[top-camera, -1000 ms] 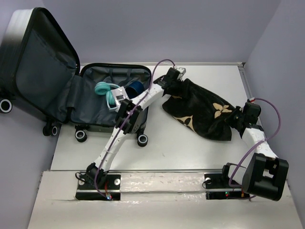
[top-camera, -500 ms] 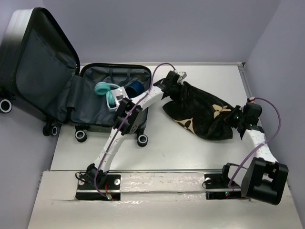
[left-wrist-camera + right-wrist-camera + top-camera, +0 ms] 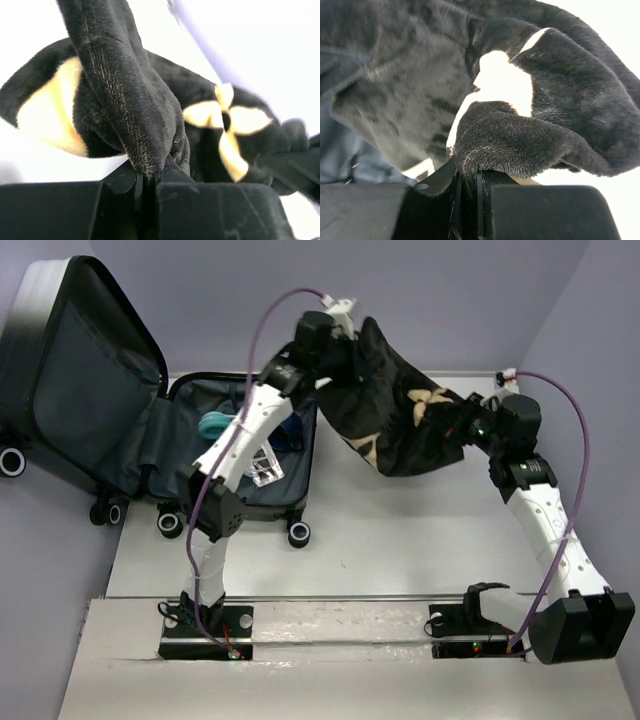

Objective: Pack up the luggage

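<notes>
The luggage (image 3: 130, 455) lies open at the table's left, its lid leaning back and its grey lining showing. Teal headphones (image 3: 215, 426) and a clear packet (image 3: 265, 468) rest inside. A black blanket (image 3: 385, 410) with tan flowers hangs in the air between both arms, just right of the luggage. My left gripper (image 3: 350, 340) is shut on the blanket's upper left end; in the left wrist view the plush fabric (image 3: 135, 110) is pinched between the jaws. My right gripper (image 3: 462, 423) is shut on the blanket's right end (image 3: 520, 135).
The luggage's black caster wheels (image 3: 298, 533) stand on the table by the left arm. A raised table edge (image 3: 515, 405) runs along the right side behind the right arm. Purple walls close in the back and both sides.
The left gripper shut on the blanket's left end. Both arms then lifted the blanket off the table and carried it up and leftward, towards the luggage.
</notes>
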Available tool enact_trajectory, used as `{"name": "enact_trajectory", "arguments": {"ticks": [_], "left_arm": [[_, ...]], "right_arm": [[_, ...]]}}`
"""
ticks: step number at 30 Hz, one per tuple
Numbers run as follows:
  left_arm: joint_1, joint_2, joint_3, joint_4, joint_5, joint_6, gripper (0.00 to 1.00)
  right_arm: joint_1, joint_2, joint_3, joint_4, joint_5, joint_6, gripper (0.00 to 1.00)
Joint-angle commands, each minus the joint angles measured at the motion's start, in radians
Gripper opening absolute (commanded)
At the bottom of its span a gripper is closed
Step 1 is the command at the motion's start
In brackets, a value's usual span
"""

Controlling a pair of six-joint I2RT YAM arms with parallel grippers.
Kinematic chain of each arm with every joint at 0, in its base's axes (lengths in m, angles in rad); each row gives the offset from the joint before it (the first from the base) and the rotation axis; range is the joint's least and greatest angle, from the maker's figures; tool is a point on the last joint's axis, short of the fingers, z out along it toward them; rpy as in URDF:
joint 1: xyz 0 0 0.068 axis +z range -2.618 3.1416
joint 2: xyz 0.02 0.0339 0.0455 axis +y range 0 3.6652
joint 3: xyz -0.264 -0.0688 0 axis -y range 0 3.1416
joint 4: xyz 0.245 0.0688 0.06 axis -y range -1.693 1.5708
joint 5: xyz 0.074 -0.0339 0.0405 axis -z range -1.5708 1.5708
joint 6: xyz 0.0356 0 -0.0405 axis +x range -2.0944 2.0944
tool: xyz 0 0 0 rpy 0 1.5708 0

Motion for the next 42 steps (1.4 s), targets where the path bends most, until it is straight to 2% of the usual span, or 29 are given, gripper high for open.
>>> {"name": "enact_trajectory", "arguments": {"ticks": [1, 8, 10, 11, 12, 13, 15, 16, 17, 19, 20, 21, 22, 24, 26, 29, 31, 35, 37, 39, 40, 41, 42], "left_arm": [[0.209, -0.222, -0.057, -0.043, -0.018, 0.004, 0.06], [0.514, -0.439, -0.285, -0.092, -0.102, 0.042, 0.06], [0.609, -0.494, -0.427, -0.052, -0.090, 0.031, 0.06], [0.610, -0.508, -0.428, -0.052, -0.072, 0.031, 0.06], [0.672, -0.530, -0.493, -0.022, -0.056, 0.019, 0.06], [0.697, -0.536, -0.523, -0.009, -0.077, 0.016, 0.06], [0.755, -0.547, -0.598, 0.024, -0.136, 0.007, 0.06], [0.768, -0.545, -0.618, 0.035, -0.210, 0.004, 0.06], [0.787, -0.534, -0.646, 0.046, -0.238, 0.002, 0.11], [0.791, -0.515, -0.640, 0.034, -0.272, 0.014, 0.24], [0.791, -0.511, -0.637, 0.031, -0.277, 0.019, 0.36], [0.791, -0.511, -0.626, 0.025, -0.274, 0.019, 0.62], [0.789, -0.517, -0.624, 0.023, -0.277, 0.019, 0.72], [0.778, -0.554, -0.611, 0.014, -0.285, 0.019, 0.86], [0.742, -0.586, -0.594, -0.001, -0.335, 0.036, 0.88], [0.702, -0.668, -0.557, -0.055, -0.396, 0.054, 0.89], [0.685, -0.770, -0.586, -0.069, -0.435, 0.053, 0.89], [0.683, -0.983, -0.739, -0.048, -0.537, 0.033, 0.88], [0.685, -1.103, -0.833, -0.064, -0.658, 0.034, 0.88], [0.685, -1.212, -0.924, -0.080, -0.744, 0.042, 0.88], [0.686, -1.247, -0.990, -0.089, -0.833, 0.042, 0.88], [0.688, -1.280, -0.991, -0.089, -0.867, 0.039, 0.88], [0.689, -1.310, -1.046, -0.110, -0.901, 0.031, 0.88]], "right_arm": [[0.242, 0.138, 0.215, 0.079, 0.080, 0.044, 0.07], [0.562, 0.555, 0.601, 0.123, 0.154, 0.058, 0.07], [0.642, 0.713, 0.736, 0.131, 0.158, 0.063, 0.07], [0.665, 0.765, 0.779, 0.134, 0.160, 0.063, 0.07], [0.684, 0.819, 0.822, 0.136, 0.158, 0.063, 0.07], [0.702, 0.929, 0.904, 0.142, 0.154, 0.067, 0.07], [0.746, 1.046, 0.994, 0.137, 0.152, 0.067, 0.07], [0.756, 1.101, 1.041, 0.128, 0.141, 0.064, 0.07], [0.777, 1.195, 1.124, 0.096, 0.134, 0.032, 0.13], [0.787, 1.255, 1.184, 0.053, 0.161, -0.008, 0.25], [0.797, 1.272, 1.210, 0.038, 0.166, -0.023, 0.33], [0.797, 1.278, 1.209, 0.019, 0.175, -0.037, 0.47], [0.797, 1.271, 1.206, 0.012, 0.193, -0.043, 0.55], [0.797, 1.242, 1.207, -0.014, 0.215, -0.075, 0.69], [0.808, 1.222, 1.226, -0.045, 0.255, -0.101, 0.77], [0.819, 1.208, 1.308, -0.129, 0.275, -0.153, 0.84], [0.819, 1.197, 1.373, -0.201, 0.301, -0.198, 0.96], [0.819, 1.108, 1.384, -0.272, 0.338, -0.252, 1.00], [0.819, 1.058, 1.350, -0.288, 0.371, -0.279, 1.00], [0.819, 0.963, 1.255, -0.280, 0.387, -0.295, 1.00], [0.819, 0.895, 1.176, -0.272, 0.382, -0.302, 0.99], [0.819, 0.895, 1.175, -0.265, 0.376, -0.307, 0.97], [0.819, 0.858, 1.075, -0.253, 0.370, -0.308, 0.92]]}}
